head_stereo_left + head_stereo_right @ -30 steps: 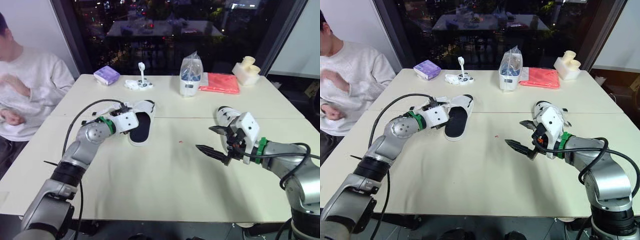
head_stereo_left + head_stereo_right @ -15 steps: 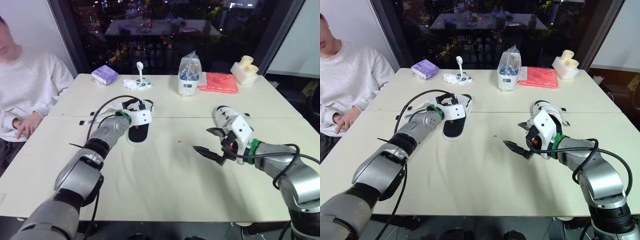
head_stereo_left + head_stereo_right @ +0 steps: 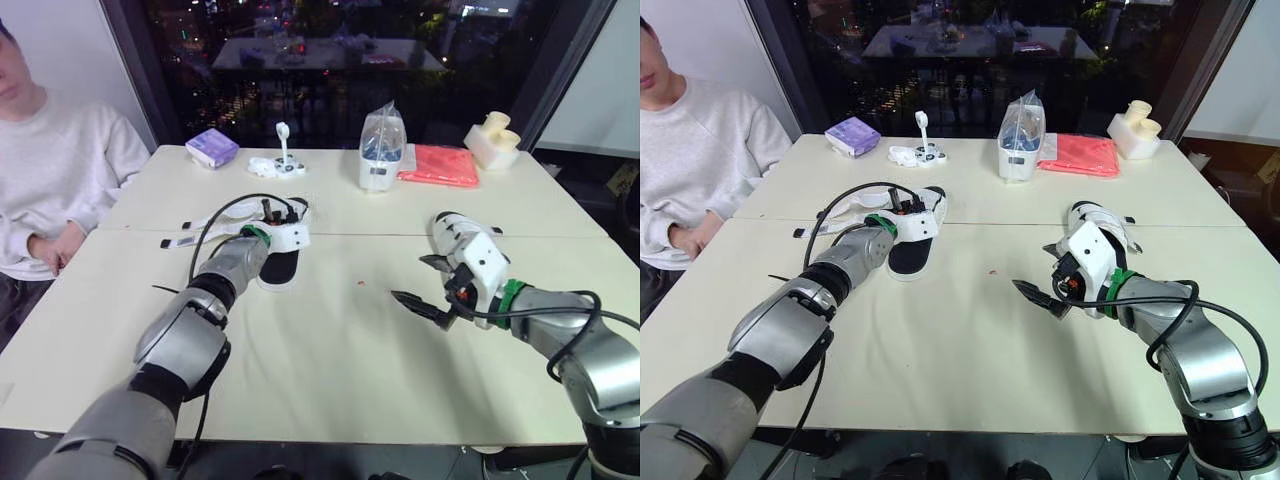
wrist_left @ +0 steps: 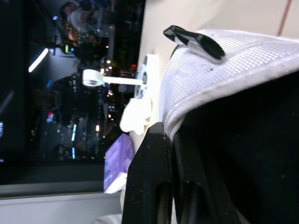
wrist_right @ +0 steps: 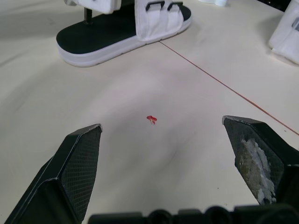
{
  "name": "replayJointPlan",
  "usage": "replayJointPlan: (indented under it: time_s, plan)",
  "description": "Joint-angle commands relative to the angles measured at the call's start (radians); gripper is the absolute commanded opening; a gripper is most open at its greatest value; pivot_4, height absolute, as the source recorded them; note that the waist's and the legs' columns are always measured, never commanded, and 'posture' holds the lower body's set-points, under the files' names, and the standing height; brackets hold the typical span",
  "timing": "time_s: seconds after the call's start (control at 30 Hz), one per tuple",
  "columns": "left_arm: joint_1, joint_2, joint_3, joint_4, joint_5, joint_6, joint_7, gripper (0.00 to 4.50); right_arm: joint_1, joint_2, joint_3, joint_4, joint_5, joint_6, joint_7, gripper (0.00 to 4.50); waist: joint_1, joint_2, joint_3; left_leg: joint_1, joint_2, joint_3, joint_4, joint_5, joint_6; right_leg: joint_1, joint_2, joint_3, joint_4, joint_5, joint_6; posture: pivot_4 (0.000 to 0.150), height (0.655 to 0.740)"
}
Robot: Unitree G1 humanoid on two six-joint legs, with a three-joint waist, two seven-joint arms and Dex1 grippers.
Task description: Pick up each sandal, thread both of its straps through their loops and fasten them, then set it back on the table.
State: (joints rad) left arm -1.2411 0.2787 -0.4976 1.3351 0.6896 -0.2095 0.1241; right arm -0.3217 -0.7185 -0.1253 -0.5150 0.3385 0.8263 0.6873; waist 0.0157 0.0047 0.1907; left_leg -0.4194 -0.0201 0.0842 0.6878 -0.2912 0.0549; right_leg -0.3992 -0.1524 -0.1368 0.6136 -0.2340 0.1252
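At the far left a person [image 3: 55, 165] sits beside the counter [image 3: 330, 370], hands now lowered to the lap where a second ago they were raised. Next comes the left tool [image 3: 282, 212], which has pushed forward along the counter in the last second: it was just left of the black-soled sandal's strap and now sits at the sandal's front, right against the white mesh strap [image 4: 224, 65]. The left wrist view looks straight into that strap, and the tool has closed on it. The sandal itself lies flat on the counter just left of centre, not yet lifted. That reach probably means the first pick-up is only beginning, with both straps left to thread and fasten. Behind it, along the back of the counter, stand a purple box [image 3: 213, 148], a clear bag [image 3: 381, 150] and a red cloth [image 3: 440, 165]. To the right, the right tool [image 3: 408, 277] hovers low over bare counter with its jaws spread wide and nothing between them, much as it was a second ago; a tiny red speck [image 5: 152, 119] lies beneath it. A second sandal [image 3: 1096, 213] rests just behind that wrist, untouched.
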Motion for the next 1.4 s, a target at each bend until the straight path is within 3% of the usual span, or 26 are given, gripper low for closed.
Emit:
replayJointPlan:
  time_s: [0.03, 0.17, 0.27, 0.47, 0.63, 0.83, 1.17, 1.4]
  plan:
    - [-0.015, 0.006, 0.004, -0.023, -0.004, -0.082, 0.050, 0.04, -0.001, -0.017, -0.018, -0.018, 0.008, -0.019, -0.007, 4.50, 0.000, 0.000, 0.000, 0.000, 0.000, 0.000, 0.000, 0.000, 0.000, 0.000, 0.000, 0.000, 0.000, 0.000, 0.000, 0.150, 0.7400]
    - [-0.022, 0.031, 0.007, -0.068, -0.021, -0.266, 0.017, 0.04, -0.001, -0.030, -0.033, -0.008, 0.011, -0.023, -0.004, 4.50, 0.001, 0.000, 0.000, -0.003, 0.000, -0.001, 0.002, 0.000, 0.000, -0.001, 0.000, -0.001, 0.000, 0.000, 0.000, 0.150, 0.7400]
    - [-0.023, 0.072, -0.008, -0.131, -0.020, -0.507, -0.021, 0.04, 0.003, -0.051, -0.058, 0.012, 0.010, -0.036, 0.006, 4.50, 0.001, 0.000, 0.000, -0.008, 0.000, -0.001, 0.006, 0.000, 0.000, -0.005, 0.000, -0.001, 0.001, 0.000, 0.000, 0.150, 0.7400]
    - [0.004, 0.132, -0.034, -0.212, -0.117, -1.027, -0.259, 0.04, 0.017, -0.106, -0.116, 0.059, 0.017, -0.066, 0.030, 4.50, -0.001, 0.000, 0.000, -0.008, 0.000, -0.001, 0.006, 0.000, 0.000, -0.005, -0.001, -0.001, 0.001, 0.000, 0.000, 0.150, 0.7400]
    - [0.009, 0.157, -0.097, -0.233, -0.125, -1.276, -0.360, 0.04, 0.009, -0.127, -0.196, 0.077, 0.064, -0.059, 0.045, 4.50, -0.004, 0.000, 0.000, -0.008, 0.000, -0.001, 0.009, 0.000, 0.000, -0.005, -0.001, -0.001, 0.001, 0.000, 0.000, 0.150, 0.7400]
    - [0.033, 0.154, -0.147, -0.248, -0.071, -1.399, -0.395, 0.04, 0.037, -0.132, -0.215, 0.057, 0.082, -0.053, 0.036, 4.50, 0.000, 0.000, 0.000, -0.008, 0.001, -0.001, 0.011, -0.001, 0.001, -0.005, -0.001, -0.001, 0.002, 0.001, -0.001, 0.150, 0.7400]
    - [0.103, 0.167, -0.153, -0.290, 0.085, -1.382, -0.378, 0.04, 0.076, -0.134, -0.187, 0.014, 0.079, -0.041, 0.003, 4.50, -0.003, 0.000, 0.000, -0.008, 0.000, -0.001, 0.011, -0.002, 0.003, -0.004, -0.001, -0.001, 0.002, 0.001, -0.001, 0.150, 0.7400]
    - [0.152, 0.206, -0.185, -0.255, 0.068, -1.362, -0.420, 3.63, 0.074, -0.135, -0.160, 0.012, 0.079, -0.043, -0.002, 4.50, -0.003, -0.001, -0.001, -0.008, 0.001, -0.001, 0.012, -0.002, 0.004, -0.004, -0.001, -0.001, 0.002, 0.001, -0.001, 0.150, 0.7400]
